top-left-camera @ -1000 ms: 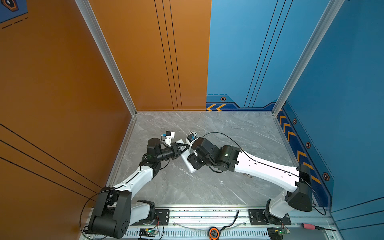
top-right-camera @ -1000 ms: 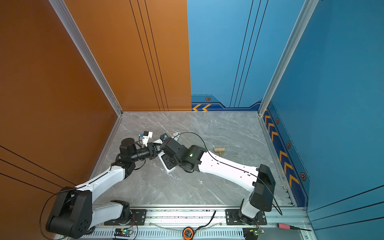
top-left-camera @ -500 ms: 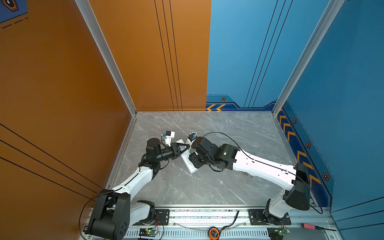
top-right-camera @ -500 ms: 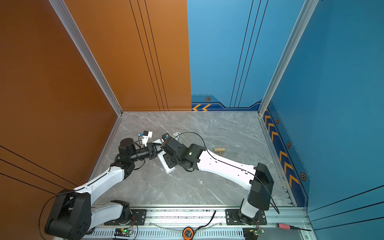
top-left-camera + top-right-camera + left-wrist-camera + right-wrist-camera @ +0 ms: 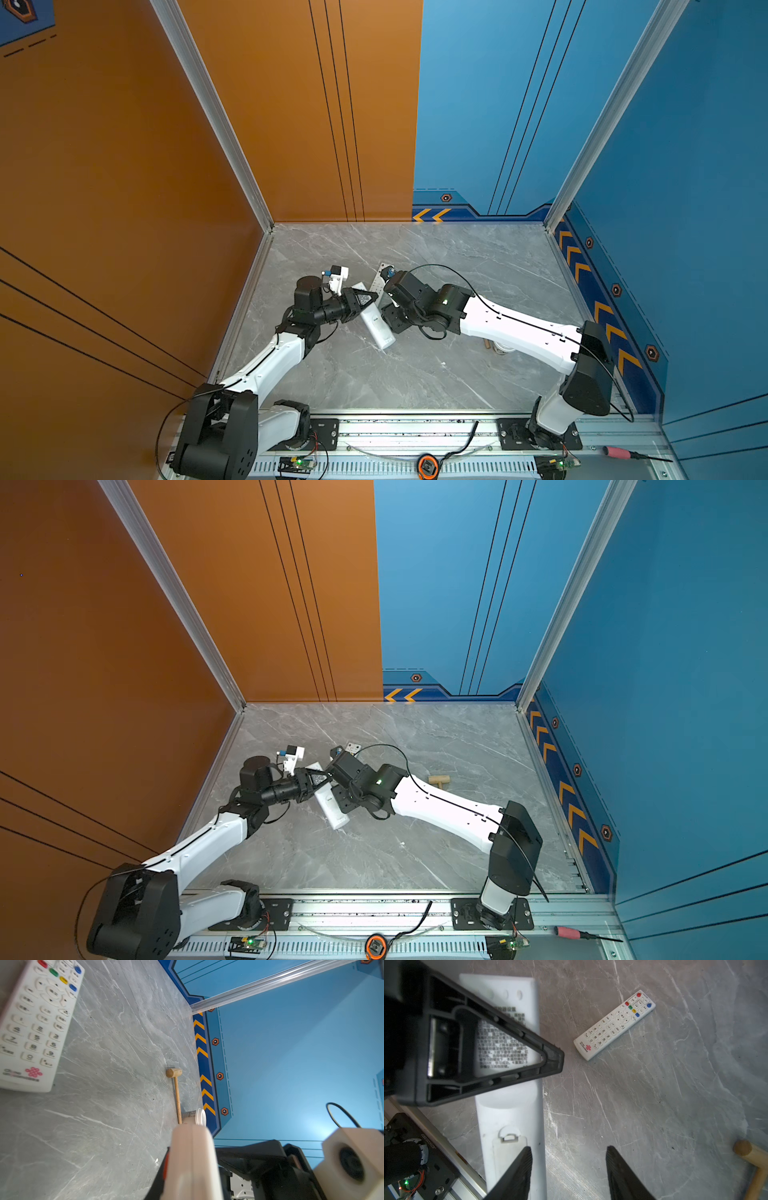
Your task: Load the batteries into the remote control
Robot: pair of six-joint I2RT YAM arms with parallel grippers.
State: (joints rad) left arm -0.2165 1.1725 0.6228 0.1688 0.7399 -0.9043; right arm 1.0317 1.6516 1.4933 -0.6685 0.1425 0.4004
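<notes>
Remote (image 5: 510,1109) looks light, stiff, slippery on tabletop (image 5: 654,1105); I'd grip its long edges; left jaws closed on the face-down remote, right jaws spread.

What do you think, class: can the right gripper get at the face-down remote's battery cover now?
Probably yes. The right gripper stands open close over the battery cover, nothing between them. The left gripper holds the face-down remote farther along, clear of the cover.

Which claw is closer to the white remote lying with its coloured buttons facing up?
Left. The left gripper, closed on the face-down remote, lies over its label, its tip toward the buttons-up remote. The right gripper stands open over the face-down remote's battery-cover end, farther off.
</notes>
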